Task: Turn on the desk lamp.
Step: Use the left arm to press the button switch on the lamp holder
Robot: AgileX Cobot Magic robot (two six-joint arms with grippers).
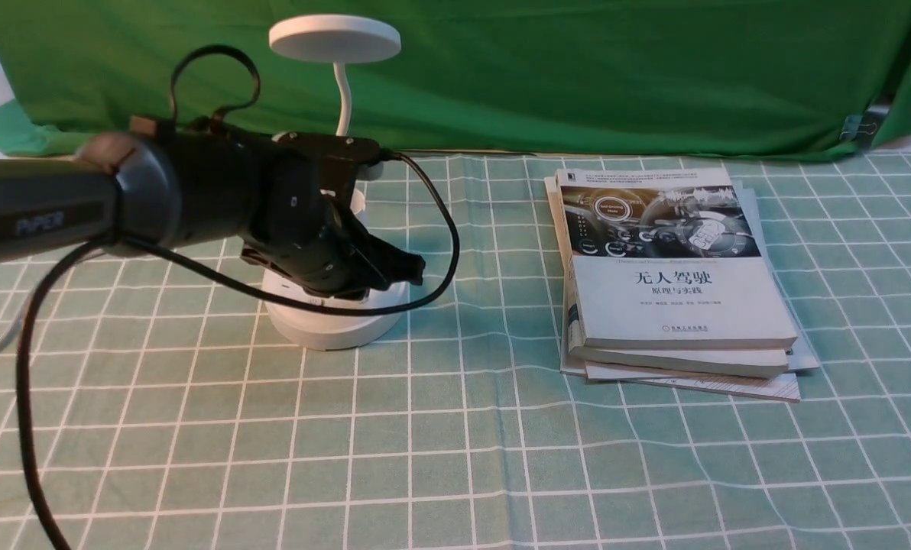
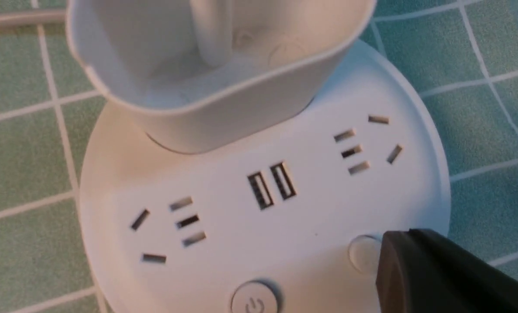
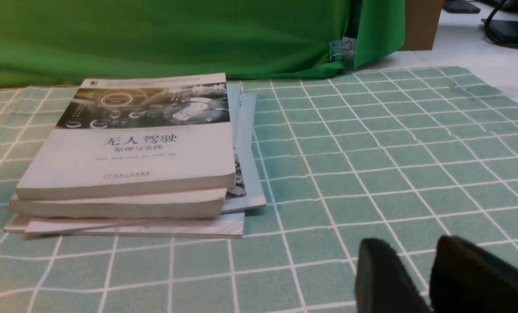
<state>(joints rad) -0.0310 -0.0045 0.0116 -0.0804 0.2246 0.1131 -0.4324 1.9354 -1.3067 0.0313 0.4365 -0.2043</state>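
Your left arm [image 1: 43,202] is reaching in low from the left, big and dark, closest to the front camera. Its black cable [image 1: 444,252] is looping out and hanging across the front of the desk lamp [image 1: 335,38]. That lamp is standing at the back left of the checked tablecloth [image 1: 455,458], just in front of the green curtain [image 1: 578,69]. Its flat round head is sticking up above the arm on a thin bent neck [image 1: 342,99]. The arm is hiding the cup and the lower neck from the front, so there you are only seeing the near edge of the round base [image 1: 333,328].

Your left gripper [image 1: 410,267] is pointing down at the base, squeezed closed and holding nothing. In the left wrist view its dark fingers [image 2: 437,274] are covering the edge of a small round button [image 2: 361,254]. I cannot tell if they are pushing it. A power button [image 2: 254,302] is sitting near it by the rim, uncovered. Two plug sockets and a pair of small slots [image 2: 271,186] are showing on the base, with the cup [image 2: 215,87] standing behind them. The grey cord [image 2: 20,19] is running away over the cloth.

Further right, well apart from the lamp, a pile of books [image 1: 677,283] is lying flat. A silver clip [image 1: 857,126] is pinching the curtain at the far right.

Your right gripper [image 3: 420,261] is showing only in its own wrist view, hanging low over the cloth and holding nothing. Its two fingers are sitting close together with a thin gap. It is partly open.
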